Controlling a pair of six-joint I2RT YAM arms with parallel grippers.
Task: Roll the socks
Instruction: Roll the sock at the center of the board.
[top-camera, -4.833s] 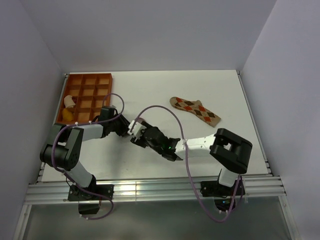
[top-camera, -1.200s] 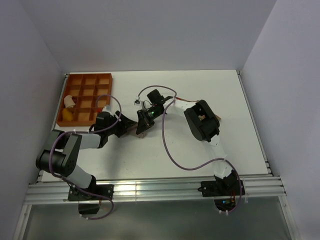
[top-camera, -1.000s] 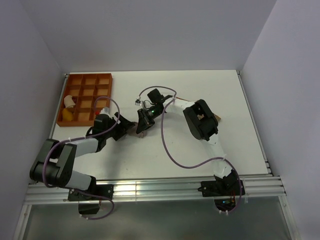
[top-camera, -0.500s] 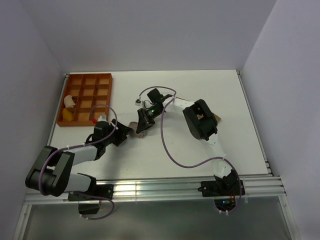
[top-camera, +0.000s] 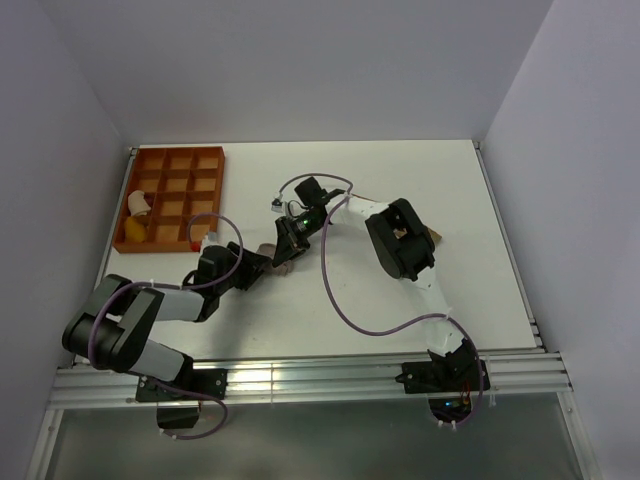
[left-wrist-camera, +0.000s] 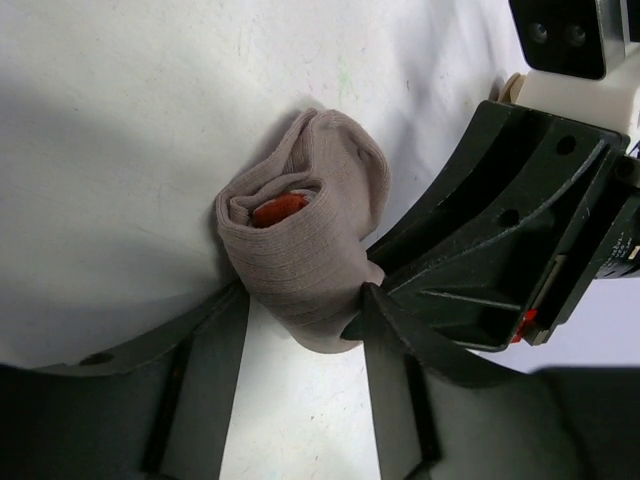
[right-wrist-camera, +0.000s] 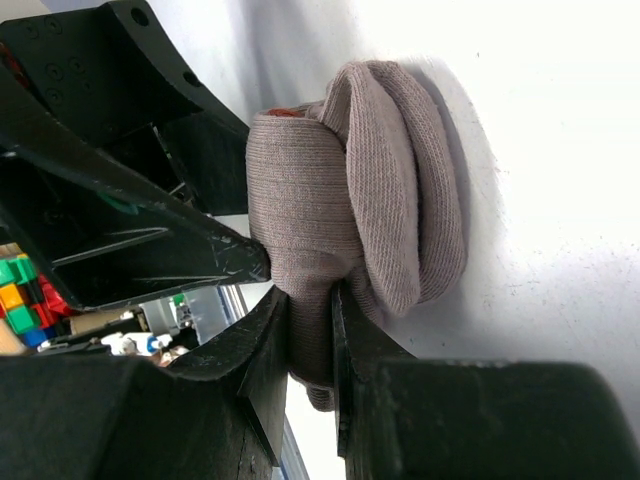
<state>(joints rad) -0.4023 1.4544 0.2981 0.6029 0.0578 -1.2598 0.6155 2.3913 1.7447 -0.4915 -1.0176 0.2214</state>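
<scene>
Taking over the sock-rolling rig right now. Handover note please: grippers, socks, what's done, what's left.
Left gripper: closing on the grey-brown ribbed fabric sock, with fingers against both sides of the roll's lower end. How firm the grip is can't be told.
Right gripper: shut on a fold of the same sock.
Socks: the grey-brown one is a rolled bundle on the white table, with red showing at its core. Of the second sock, only a tan edge shows beside the right arm.
Done: the first sock looks rolled.
Left: probably release it, then roll the second sock.
</scene>
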